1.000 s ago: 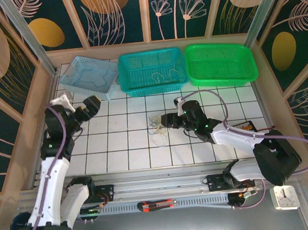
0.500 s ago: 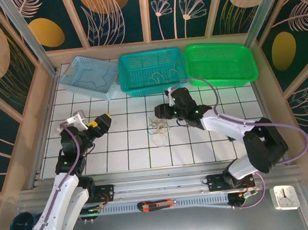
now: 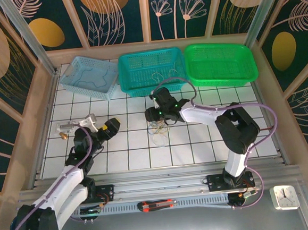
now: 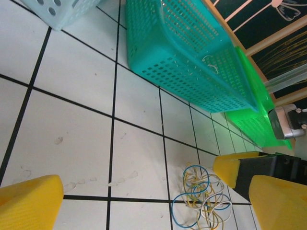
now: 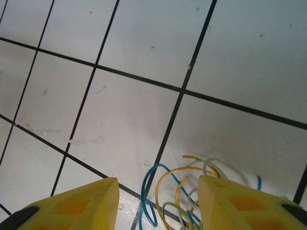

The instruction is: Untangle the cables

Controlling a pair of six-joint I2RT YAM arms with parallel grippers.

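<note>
The cables (image 3: 156, 128) lie as a small tangle of blue, yellow and whitish loops on the white tiles mid-table. My right gripper (image 3: 153, 118) hovers low over the tangle's far edge. It is open in the right wrist view (image 5: 158, 194), with blue and yellow loops of the cables (image 5: 180, 191) lying between its yellow fingers (image 5: 79, 208). My left gripper (image 3: 113, 124) is left of the tangle and points toward it. It stands open in its wrist view (image 4: 156, 194), holding nothing, with the cables (image 4: 201, 201) ahead and one of the right gripper's fingers (image 4: 231, 167) beside them.
Three baskets line the back edge: a light blue basket (image 3: 89, 77), a teal basket (image 3: 153, 71) holding a few whitish wires, and a green basket (image 3: 220, 63). A cutter (image 3: 157, 204) lies on the front rail. A small clock (image 3: 285, 197) sits at the front right.
The left arm has dropped and swung right toward the tangle. The right gripper has moved left and toward the back, ending over the tangle's far edge.
</note>
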